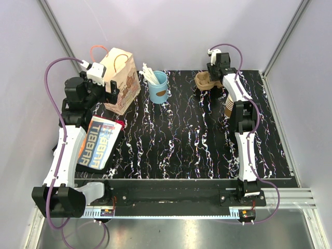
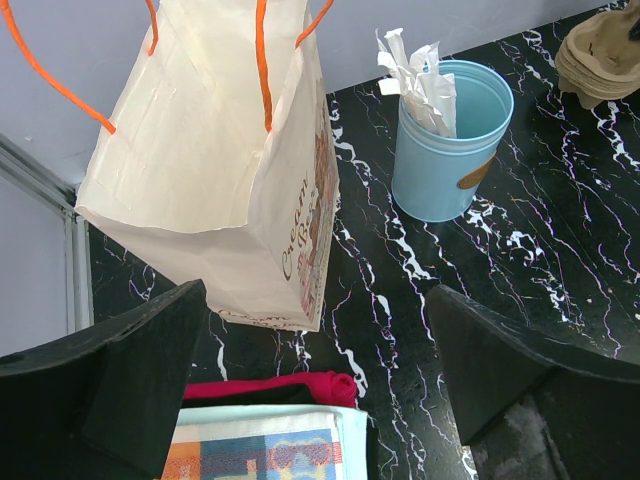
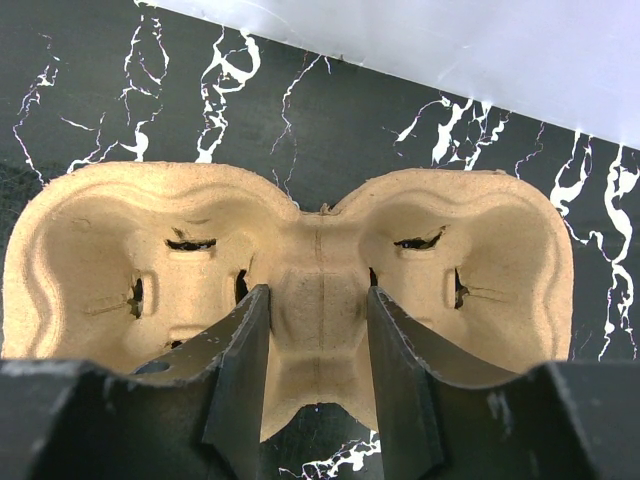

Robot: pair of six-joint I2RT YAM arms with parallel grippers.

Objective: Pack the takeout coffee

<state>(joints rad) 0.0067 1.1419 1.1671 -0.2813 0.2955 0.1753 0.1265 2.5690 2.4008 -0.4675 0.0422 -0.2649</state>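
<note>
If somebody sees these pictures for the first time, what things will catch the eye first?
First the black table with its white marble veins. At its far left stands a cream paper bag with orange handles, and beside it a light-blue cup of white sticks. At the far right, the right arm's fingers straddle the middle ridge of a tan pulp cup carrier.
</note>
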